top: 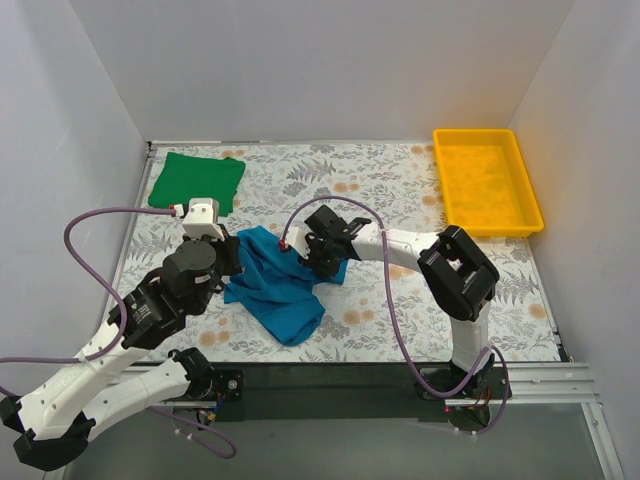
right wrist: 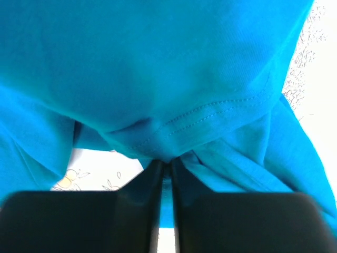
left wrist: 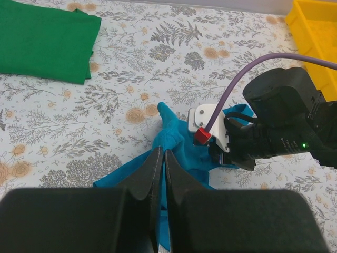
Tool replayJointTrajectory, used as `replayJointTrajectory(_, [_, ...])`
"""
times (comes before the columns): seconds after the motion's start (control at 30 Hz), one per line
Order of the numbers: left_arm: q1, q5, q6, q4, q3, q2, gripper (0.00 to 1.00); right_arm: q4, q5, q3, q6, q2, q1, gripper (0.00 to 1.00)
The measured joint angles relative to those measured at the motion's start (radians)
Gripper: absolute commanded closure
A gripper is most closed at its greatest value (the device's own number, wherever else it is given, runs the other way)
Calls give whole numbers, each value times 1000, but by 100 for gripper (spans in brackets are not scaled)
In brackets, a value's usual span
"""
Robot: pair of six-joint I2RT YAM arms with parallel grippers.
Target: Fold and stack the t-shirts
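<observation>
Pinching crumpled teal-blue cloth t-shirt (top: 280,295) w/ both arms: left pincer (left wrist: 162,155) clamping its left edge, right pincer (right wrist: 166,163) its right hem, cloth bunching btwn.

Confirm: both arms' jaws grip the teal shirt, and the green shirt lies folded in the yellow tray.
Wrong. The green shirt lies folded on the table, far left, not in the yellow tray; the top external view shows it. The rest stands.

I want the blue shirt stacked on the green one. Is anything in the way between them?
Nothing visible. Only bare flowery table lies between the teal shirt and the folded green shirt. The left gripper pinches the teal shirt on that side.
</observation>
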Motion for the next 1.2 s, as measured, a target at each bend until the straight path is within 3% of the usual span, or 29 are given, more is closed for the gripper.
replayJointTrajectory(0.07, [0, 0, 0, 0, 0, 0, 100, 0, 1, 0, 3, 0, 0, 99])
replayJointTrajectory(0.27, [0, 0, 0, 0, 0, -7, 100, -8, 2, -19, -2, -40, -4, 99])
replayJointTrajectory(0.57, [0, -2, 5, 0, 0, -11, 100, -61, -137, -126, -99, -293, -85, 99])
replayJointTrajectory(0.73, [0, -4, 20, 0, 1, -6, 100, -103, -213, -165, -140, -391, -192, 99])
replayJointTrajectory(0.87, [0, -19, 58, 10, 29, 11, 100, -141, -247, -156, -155, -468, -348, 99])
replayJointTrajectory(1.03, [0, -40, 157, 99, 138, 34, 100, -221, -244, -4, -175, -552, -535, 99])
replayJointTrajectory(1.2, [0, -66, 278, 265, 290, 41, 100, -251, -211, 275, -186, -602, -596, 99])
